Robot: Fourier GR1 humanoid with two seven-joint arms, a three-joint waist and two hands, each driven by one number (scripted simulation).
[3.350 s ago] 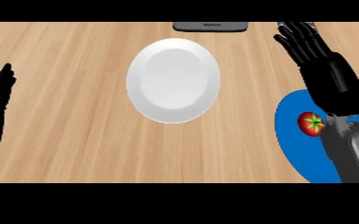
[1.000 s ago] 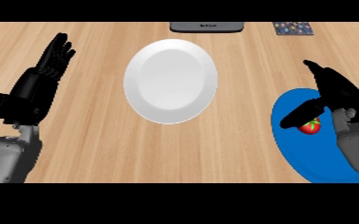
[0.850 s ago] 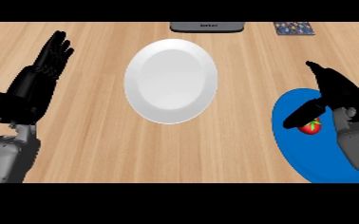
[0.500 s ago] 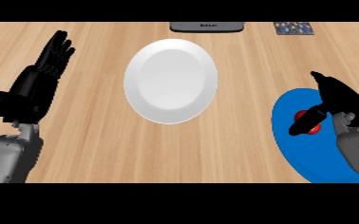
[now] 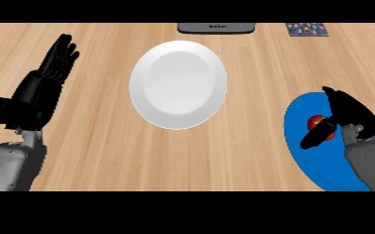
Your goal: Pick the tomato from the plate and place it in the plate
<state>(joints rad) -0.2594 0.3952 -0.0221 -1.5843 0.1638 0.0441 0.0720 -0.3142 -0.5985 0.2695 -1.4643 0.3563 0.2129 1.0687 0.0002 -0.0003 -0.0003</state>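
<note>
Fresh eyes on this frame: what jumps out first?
The white plate sits bare at the counter's centre. At the right edge the right hand curls down over the red tomato on the blue plate. The left hand rests open at the left edge, fingers up.

Right hand [image 5: 344, 115] curls round tomato [image 5: 318, 122] on blue plate [image 5: 310, 153]; white plate [image 5: 178, 84] mid-counter

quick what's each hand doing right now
Left hand: open, holding nothing.
Right hand: curled round the tomato on the blue plate.
</note>
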